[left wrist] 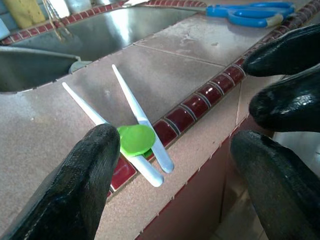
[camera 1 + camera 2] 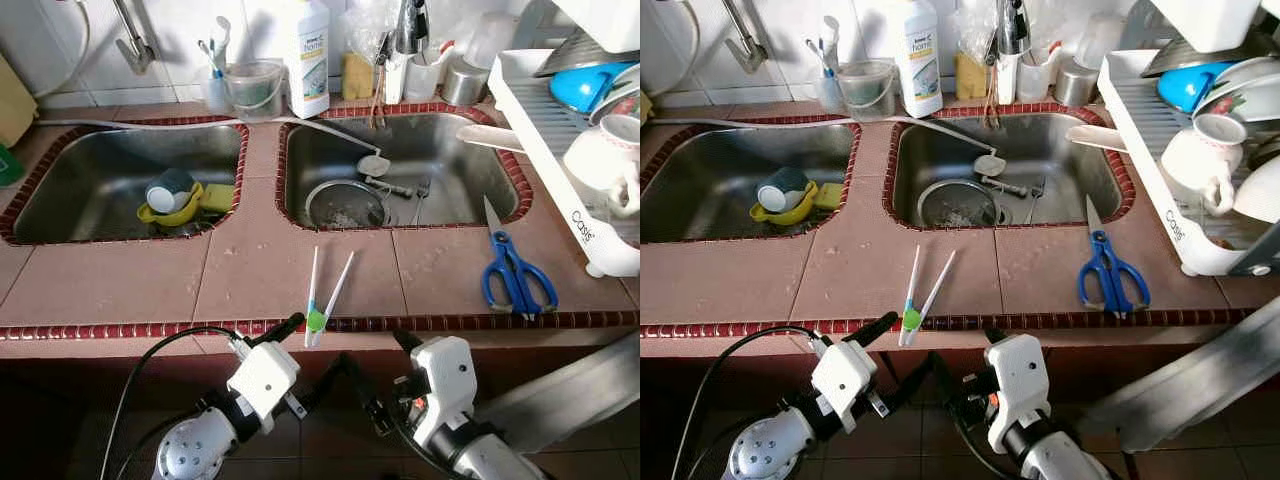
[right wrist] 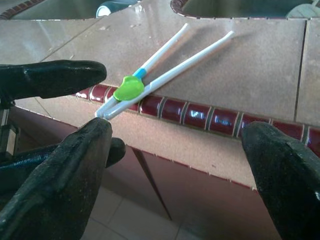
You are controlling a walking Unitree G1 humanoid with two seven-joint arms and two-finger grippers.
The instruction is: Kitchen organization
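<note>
A pair of white plastic training chopsticks joined by a green clip (image 2: 318, 318) lies on the pink tiled tabletop (image 2: 250, 275), its clipped end resting on the dark red tile edging at the front and its 2 tips spread toward the 2 steel sinks. The left gripper (image 1: 170, 150) is just below and in front of that edge, its black fingers (image 1: 85, 180) apart, with 1 fingertip close beside the green clip; whether it touches is hard to judge. The right gripper (image 3: 175, 165) hangs lower in front of the tabletop edge, fingers also spread wide and holding nothing.

Blue-handled scissors (image 2: 515, 270) lie on the tabletop well to the right of the chopsticks, near a white dish rack (image 2: 560, 170) holding cups and bowls. The left sink (image 2: 90, 180) contains a yellow bowl with a cup in it (image 2: 172, 200); the right sink (image 2: 420, 150) holds a round metal strainer (image 2: 345, 205) and some utensils. A white detergent bottle (image 2: 310, 55) stands behind, between the sinks.
</note>
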